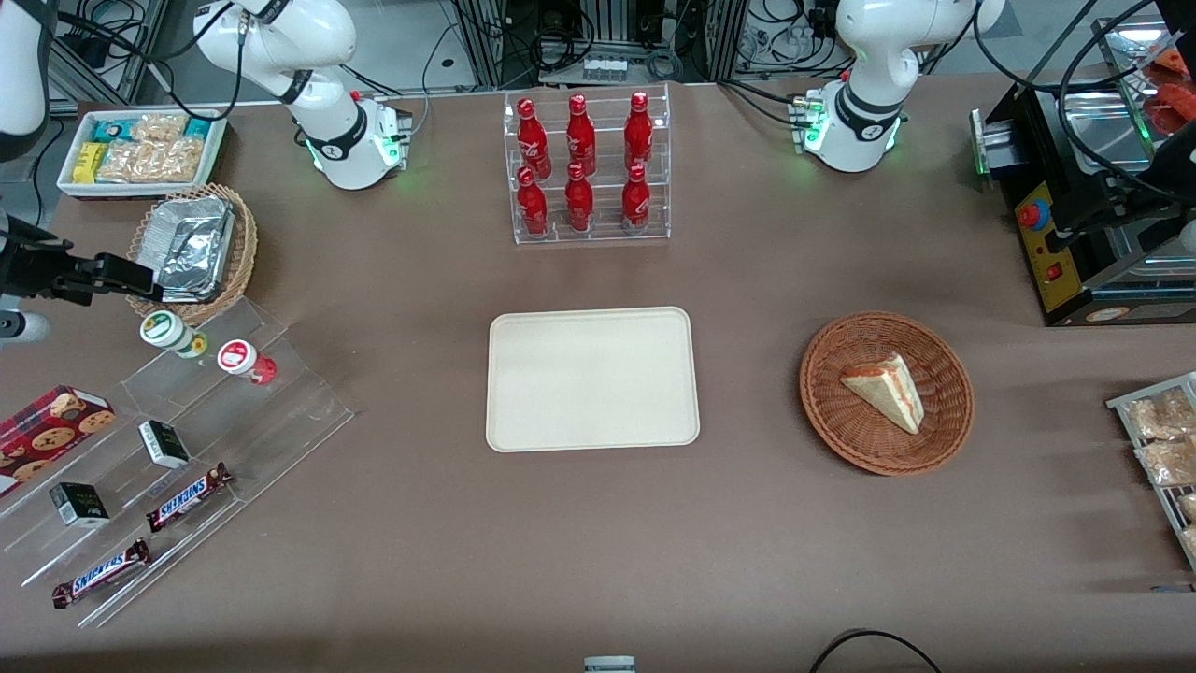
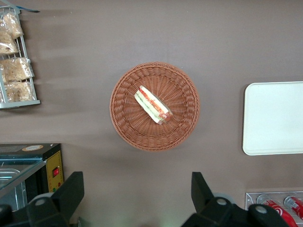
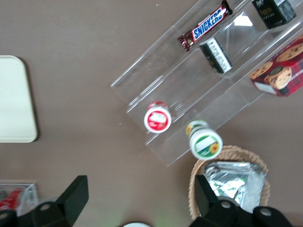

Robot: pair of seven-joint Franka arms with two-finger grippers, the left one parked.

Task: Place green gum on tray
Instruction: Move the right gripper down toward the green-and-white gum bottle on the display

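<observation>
A cream-beige tray (image 1: pixel 592 379), flat and rectangular with rounded corners and a low rim, is seen at the middle of a brown worktop (image 1: pixel 747 561), with bare surface on every side of it. The green gum (image 1: pixel 173 334), a small cylindrical bottle with a round white-and-green lid and a green-yellow label, is found on the uppermost step of a clear acrylic stepped stand (image 1: pixel 177 449) toward the working arm's end of the worktop, well apart from the tray. A similar red-lidded bottle (image 1: pixel 245 360) is set just beside it. A woven basket (image 1: pixel 238 262) lined with foil is placed near the stand. The end effector (image 3: pixel 142 201) is held above the bottles with its 2 fingers (image 3: pixel 75 194) spread wide, nothing gripped between them.
</observation>
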